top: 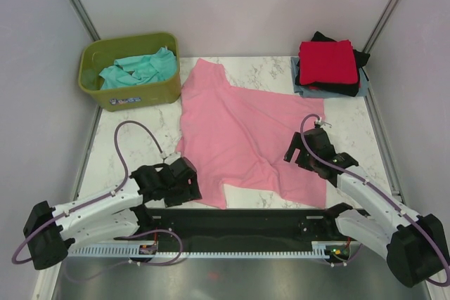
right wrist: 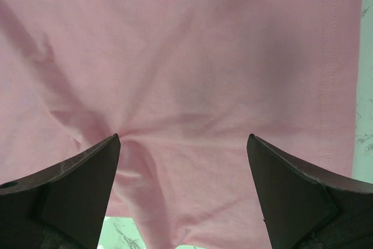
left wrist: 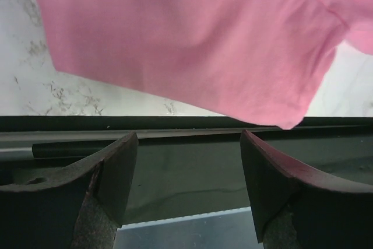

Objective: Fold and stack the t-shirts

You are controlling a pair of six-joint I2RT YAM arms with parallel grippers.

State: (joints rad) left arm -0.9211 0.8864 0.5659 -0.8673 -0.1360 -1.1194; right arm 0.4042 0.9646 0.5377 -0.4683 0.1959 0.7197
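A large pink t-shirt (top: 239, 131) lies spread and wrinkled on the marble table. A teal t-shirt (top: 137, 69) sits crumpled in the olive-green tub. A folded red t-shirt (top: 326, 62) tops a stack with a black one (top: 337, 88) and a grey-blue one (top: 320, 92) at the back right. My left gripper (top: 188, 182) is open and empty at the pink shirt's near left corner (left wrist: 280, 109). My right gripper (top: 301, 151) is open and empty just above the pink shirt's right part (right wrist: 192, 86).
The olive-green tub (top: 119, 96) stands at the back left. A black rail (top: 239, 223) runs along the table's near edge, also in the left wrist view (left wrist: 175, 138). Grey walls enclose the table on three sides.
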